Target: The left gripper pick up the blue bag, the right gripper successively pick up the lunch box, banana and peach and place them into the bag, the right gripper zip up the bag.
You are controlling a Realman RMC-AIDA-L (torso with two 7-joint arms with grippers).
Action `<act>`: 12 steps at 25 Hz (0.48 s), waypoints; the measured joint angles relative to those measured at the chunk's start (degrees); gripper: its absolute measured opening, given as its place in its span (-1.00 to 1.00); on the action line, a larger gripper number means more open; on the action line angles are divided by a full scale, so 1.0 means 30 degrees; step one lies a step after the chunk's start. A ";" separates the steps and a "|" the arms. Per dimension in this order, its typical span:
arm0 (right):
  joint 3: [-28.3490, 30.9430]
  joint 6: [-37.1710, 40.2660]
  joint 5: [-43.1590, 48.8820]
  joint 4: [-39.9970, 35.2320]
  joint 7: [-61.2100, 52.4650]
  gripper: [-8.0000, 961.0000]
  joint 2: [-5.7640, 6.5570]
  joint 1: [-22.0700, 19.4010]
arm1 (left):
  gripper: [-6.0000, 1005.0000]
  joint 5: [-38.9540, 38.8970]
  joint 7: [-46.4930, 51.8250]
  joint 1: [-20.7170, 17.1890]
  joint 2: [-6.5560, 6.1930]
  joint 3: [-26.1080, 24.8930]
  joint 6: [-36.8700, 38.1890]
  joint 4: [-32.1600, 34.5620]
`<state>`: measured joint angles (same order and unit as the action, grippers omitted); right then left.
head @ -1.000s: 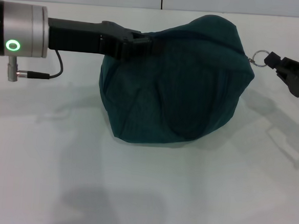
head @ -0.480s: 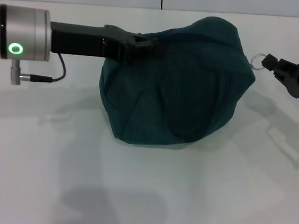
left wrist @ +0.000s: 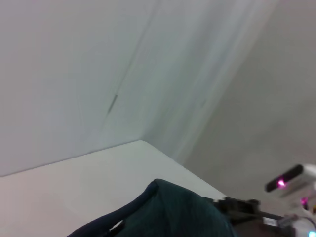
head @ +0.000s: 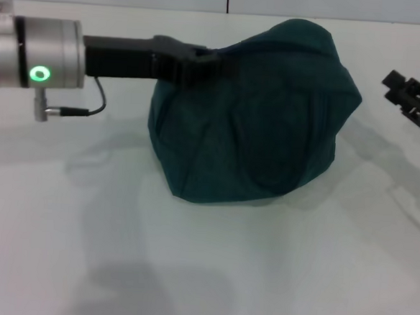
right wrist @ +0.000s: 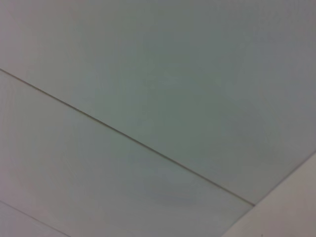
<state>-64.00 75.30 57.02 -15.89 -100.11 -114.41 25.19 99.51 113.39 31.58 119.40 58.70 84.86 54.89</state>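
Bag bulging at frame centre on the counter — gripped at its upper-left edge by left hand. Right hand at right edge, apart from bag, holding nothing — spread unclear.

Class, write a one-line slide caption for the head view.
Left gripper grips the blue bag; right gripper hangs apart.

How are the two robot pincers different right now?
The left pincer is clamped on the top of the bag; the right pincer touches nothing and sits apart from the bag. The left one reaches in across the table from the left with its wrist showing; only the tip of the right one shows at the right edge. Both are black.
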 joint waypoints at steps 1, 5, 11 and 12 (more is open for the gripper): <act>0.0003 0.0205 -0.0001 -0.0440 0.0002 -0.18 0.0079 -0.0353 | -0.73 0.0010 -0.0089 0.0211 -0.0008 -0.0006 -0.0302 -0.0364; 0.0007 0.0900 0.0050 -0.0897 0.0256 0.00 0.0282 -0.0646 | -0.69 -0.0016 -0.0360 0.0720 -0.0020 -0.0015 -0.1642 -0.1090; 0.0006 0.2900 0.0053 -0.0912 0.1517 0.34 0.0713 -0.0621 | -0.30 -0.0065 -0.0804 0.1136 -0.0022 -0.0036 -0.2292 -0.1300; 0.0042 0.3280 0.0030 -0.0919 0.1783 0.42 0.0770 -0.0636 | -0.22 -0.0096 -0.0857 0.1148 -0.0024 -0.0077 -0.2322 -0.1251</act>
<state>-63.87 85.14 57.11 -18.65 -94.76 -112.10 23.28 99.23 110.82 35.03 119.33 58.47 77.90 51.14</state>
